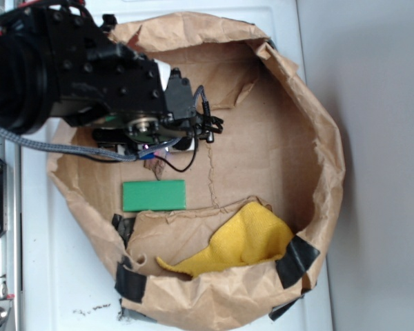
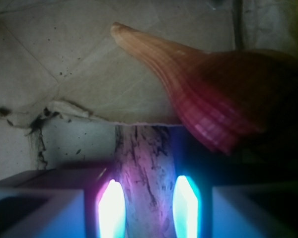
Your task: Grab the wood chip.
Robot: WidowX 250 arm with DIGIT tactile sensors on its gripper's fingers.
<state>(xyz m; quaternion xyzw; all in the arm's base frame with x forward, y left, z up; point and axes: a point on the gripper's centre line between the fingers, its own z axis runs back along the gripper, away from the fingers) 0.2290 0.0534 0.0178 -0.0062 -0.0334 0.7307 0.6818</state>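
Observation:
In the wrist view the wood chip (image 2: 146,168), a rough streaked sliver, lies lengthwise between my two glowing fingertips (image 2: 111,208), and its sides meet both pads. Its far end runs under a torn paper edge. My gripper (image 2: 149,210) is shut on it. The glossy orange spiral seashell (image 2: 223,89) lies just beyond and to the right, its tip pointing up-left. In the exterior view the black arm hangs over the left of the paper-lined basin. It covers the shell and most of the gripper (image 1: 152,150), but an end of the chip shows just above the green block.
A flat green block (image 1: 154,195) lies just below the arm. A crumpled yellow cloth (image 1: 252,238) sits at the lower right of the basin. The brown paper walls (image 1: 324,158) rise all around, patched with black tape (image 1: 297,258).

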